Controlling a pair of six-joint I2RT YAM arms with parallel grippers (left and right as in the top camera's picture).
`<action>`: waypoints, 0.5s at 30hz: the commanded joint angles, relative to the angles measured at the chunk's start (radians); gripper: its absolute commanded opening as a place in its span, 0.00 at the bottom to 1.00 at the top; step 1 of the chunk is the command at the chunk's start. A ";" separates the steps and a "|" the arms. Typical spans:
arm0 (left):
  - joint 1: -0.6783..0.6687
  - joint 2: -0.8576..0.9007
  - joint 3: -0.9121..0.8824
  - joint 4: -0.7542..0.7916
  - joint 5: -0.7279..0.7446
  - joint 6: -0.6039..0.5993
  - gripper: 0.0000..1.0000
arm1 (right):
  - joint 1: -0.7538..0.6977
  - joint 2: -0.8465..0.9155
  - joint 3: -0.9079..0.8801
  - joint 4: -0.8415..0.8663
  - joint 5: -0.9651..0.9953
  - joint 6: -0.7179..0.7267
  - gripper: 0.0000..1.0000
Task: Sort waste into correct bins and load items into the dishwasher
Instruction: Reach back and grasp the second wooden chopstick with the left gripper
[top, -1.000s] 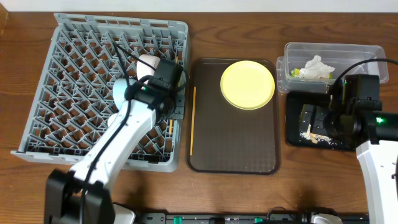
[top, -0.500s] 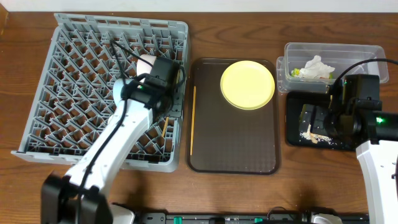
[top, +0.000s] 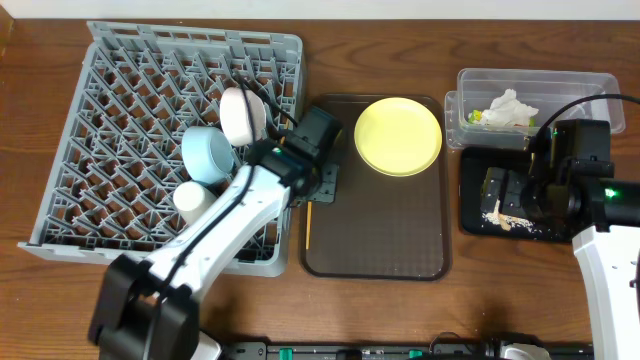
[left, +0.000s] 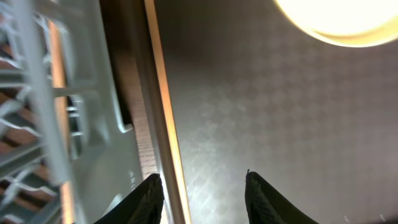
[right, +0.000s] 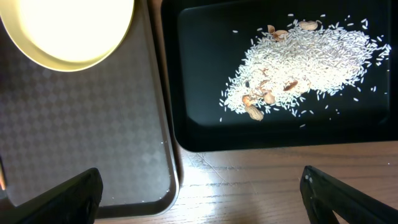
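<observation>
From overhead, the grey dish rack (top: 190, 33) fills the left end of the desk (top: 400, 310). It holds four things: one light blue bowl (top: 208, 155), one white bowl (top: 240, 115) with a pinkish outside, one small white cup (top: 190, 200), and one chopstick. The brown serving tray (top: 380, 230) at mid-desk carries one yellow-green plate (top: 398, 135) toward the far edge. One chopstick (top: 309, 218) lies along its left rim, and the left claw (top: 322, 188) hangs over that rim. At the far right corner the clear tub (top: 540, 82) holds one crumpled paper wrapper (top: 510, 108). Just nearer, the black tray (top: 472, 222) holds the crumbs (top: 505, 216), with the right claw (top: 507, 197) above it.

In the left wrist view, the left claw (left: 202, 199) has its jaws apart and grips nothing. The chopstick (left: 163, 99) on the tray runs just inside the left finger (left: 146, 199), between the dish rack (left: 37, 106) and the yellow-green plate (left: 336, 15).

In the right wrist view, the right claw (right: 202, 199) is spread wide and empty. The black tray (right: 199, 134) holds one heap of crumbs (right: 305, 59), rice-like grains with a few brown nut-like bits. The yellow-green plate (right: 62, 28) sits on the serving tray (right: 81, 124) alongside.
</observation>
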 joint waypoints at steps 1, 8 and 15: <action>-0.005 0.087 -0.020 0.034 -0.056 -0.129 0.45 | -0.008 -0.010 0.016 -0.002 0.006 -0.008 0.99; -0.005 0.212 -0.020 0.113 -0.055 -0.143 0.47 | -0.008 -0.010 0.016 -0.004 0.006 -0.008 0.99; -0.005 0.296 -0.020 0.119 -0.115 -0.143 0.48 | -0.008 -0.010 0.016 -0.003 0.006 -0.008 0.99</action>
